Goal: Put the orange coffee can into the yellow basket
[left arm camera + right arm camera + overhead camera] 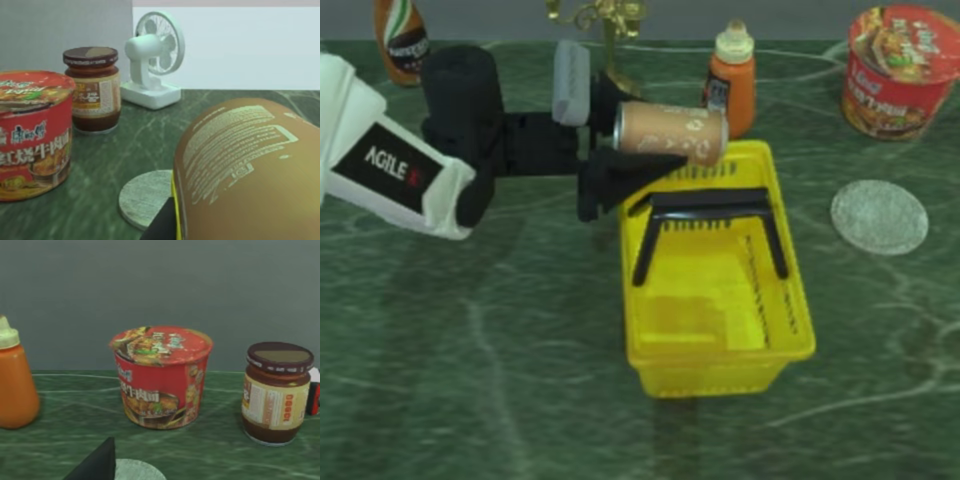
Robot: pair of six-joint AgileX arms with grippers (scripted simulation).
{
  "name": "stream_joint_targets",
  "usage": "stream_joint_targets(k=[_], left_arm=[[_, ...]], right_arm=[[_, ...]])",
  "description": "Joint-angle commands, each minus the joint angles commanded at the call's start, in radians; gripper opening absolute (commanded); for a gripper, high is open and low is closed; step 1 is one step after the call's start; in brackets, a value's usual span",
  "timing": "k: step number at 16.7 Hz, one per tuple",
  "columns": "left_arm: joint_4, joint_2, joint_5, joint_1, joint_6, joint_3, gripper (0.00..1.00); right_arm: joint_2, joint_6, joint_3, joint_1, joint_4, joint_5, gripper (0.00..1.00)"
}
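So the left tool (632, 158) is clamped on the can (670, 132), which lies sideways in the air over the far rim of the basket (720, 352); this looks like the carry step. Next I'd guess it needs to shift toward the basket's middle, then let go; the right arm isn't visible from above.

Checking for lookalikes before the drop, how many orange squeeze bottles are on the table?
1: the orange squeeze bottle stands at the table's far edge, just beyond the yellow basket. Others may be hidden behind the left arm.
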Motion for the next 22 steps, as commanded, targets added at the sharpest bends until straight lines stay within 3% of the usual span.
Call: stream_joint_targets(k=[11, 22], left_arm=[[0.0, 0.0, 0.0, 0.0, 0.0, 0.0, 0.98], [-0.007, -0.013, -0.008, -0.001, -0.002, -0.002, 1.0]], right_arm=[[0.0, 0.0, 0.0, 0.0, 0.0, 0.0, 1.0], [0.01, -0.006, 0.01, 0.005, -0.009, -0.001, 1.0]])
